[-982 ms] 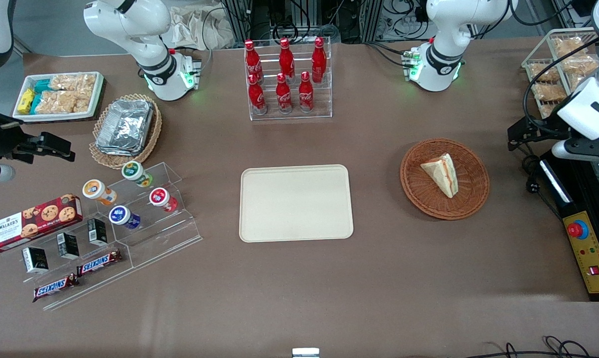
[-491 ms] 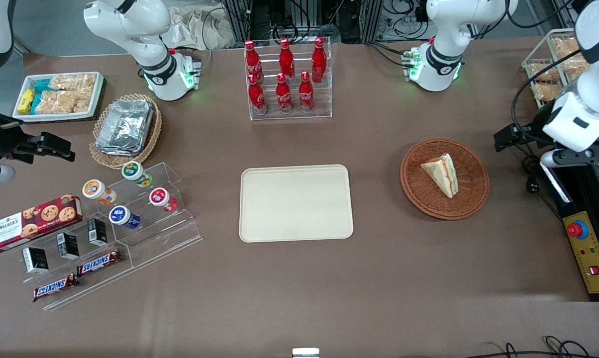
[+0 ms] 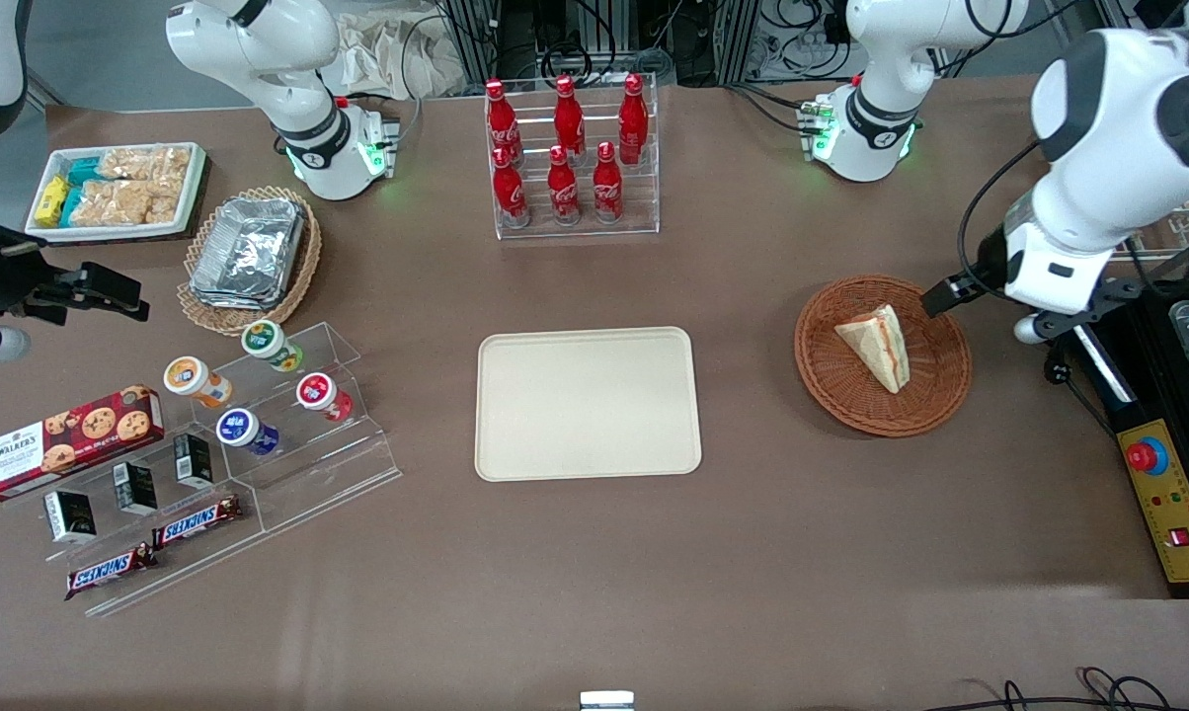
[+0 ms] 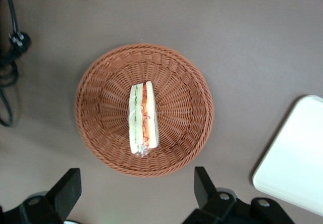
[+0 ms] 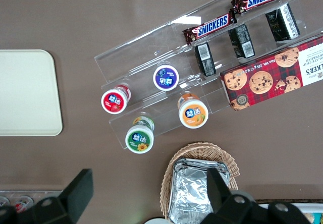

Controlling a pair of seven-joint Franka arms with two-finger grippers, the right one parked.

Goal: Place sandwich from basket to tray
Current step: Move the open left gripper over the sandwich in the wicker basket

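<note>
The sandwich [image 3: 876,346] is a pale wedge with red and green filling. It lies in the round reddish-brown basket [image 3: 822,395] and touches nothing else. The cream tray [image 3: 587,403] lies flat beside the basket, toward the parked arm's end. My left gripper [image 3: 1039,321] hangs above the table just off the basket's rim, toward the working arm's end. In the left wrist view the gripper [image 4: 136,193] is open wide and empty, its fingers [image 4: 68,191] short of the basket [image 4: 192,103]. The sandwich [image 4: 143,118] and a corner of the tray [image 4: 295,158] show there too.
A control box with a red button [image 3: 1162,494] and a black cable with plug [image 4: 15,42] lie at the working arm's end. A rack of red bottles [image 3: 570,158] stands farther from the front camera than the tray. An acrylic stand of snacks [image 3: 259,434] lies toward the parked arm's end.
My left arm has swung in from the working arm's table end toward the basket. The sandwich, basket and tray have not moved.
</note>
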